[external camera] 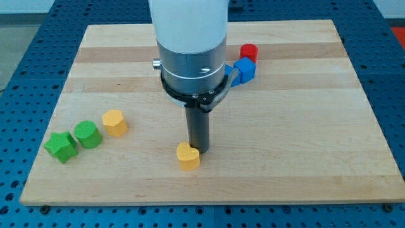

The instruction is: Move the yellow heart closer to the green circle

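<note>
camera view: only one view, looks down on a wooden board (304,126)
landmark: yellow heart (188,156), near the board's bottom edge, a bit left of centre
my tip (198,151): lower end of the dark rod, just right of the yellow heart and slightly toward the view's top, touching it or nearly so; can't tell for sure if there is contact
fingers: none on this arm, plain rod, nothing grasped or clenched; only possible contact is the heart's right side
green circle (87,134): well left of the yellow heart, slightly higher in the view, apart from it
yellow block (115,122): rounded-hexagon look, sits between heart and green circle, just right of the circle and a little above it
green star-like block (61,147): far left of the heart, just left of the green circle, nearly touching it
blue block (244,70): up and right of the heart, partly hidden by the arm body, shape unclear
red block (249,52): round-looking, just above the blue block, near the board's top edge
</note>
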You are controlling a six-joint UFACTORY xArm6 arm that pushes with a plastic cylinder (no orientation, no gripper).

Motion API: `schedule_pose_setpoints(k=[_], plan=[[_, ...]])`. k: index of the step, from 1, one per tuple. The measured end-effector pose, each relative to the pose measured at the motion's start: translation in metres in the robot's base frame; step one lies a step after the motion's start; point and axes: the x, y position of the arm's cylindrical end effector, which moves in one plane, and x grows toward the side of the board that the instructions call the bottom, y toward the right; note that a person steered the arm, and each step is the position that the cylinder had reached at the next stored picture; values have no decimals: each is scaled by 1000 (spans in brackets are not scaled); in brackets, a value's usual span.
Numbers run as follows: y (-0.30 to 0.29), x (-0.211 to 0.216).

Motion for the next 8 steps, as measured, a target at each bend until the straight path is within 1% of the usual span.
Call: schedule_pose_setpoints(k=[8], plan=[[12,0]])
